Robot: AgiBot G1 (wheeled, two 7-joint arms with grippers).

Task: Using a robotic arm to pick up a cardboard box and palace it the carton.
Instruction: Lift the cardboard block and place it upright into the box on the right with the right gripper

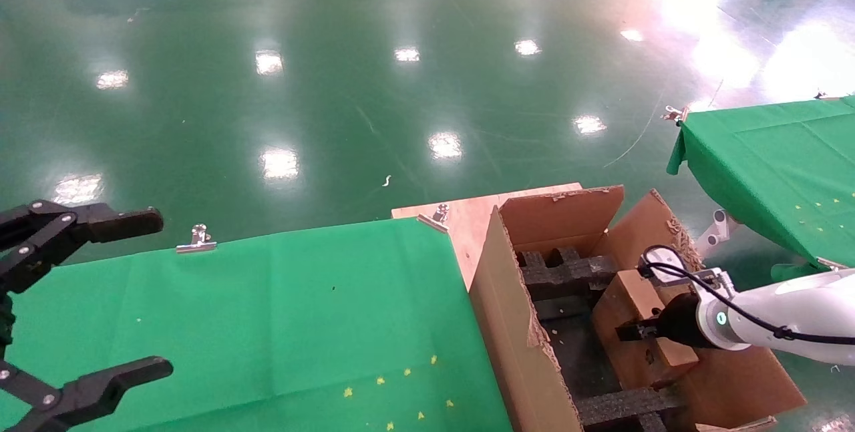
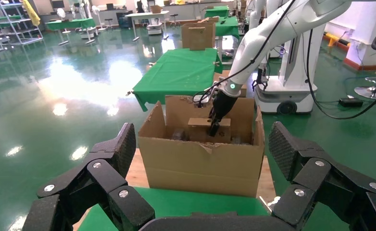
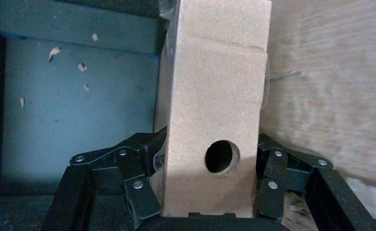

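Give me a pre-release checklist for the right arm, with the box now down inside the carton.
1. Grip: the right hand has its fingers closed on both sides of the cardboard box: ok.
2. Box inside the carton walls, seen from the head and left wrist views: ok.
3. Box resting on the black foam inserts or the carton floor: cannot tell, its underside is hidden.
4. Box close beside the carton's inner wall; room for the fingers to open on that side: cannot tell.
5. Left hand open, over the green table, away from the carton: ok.
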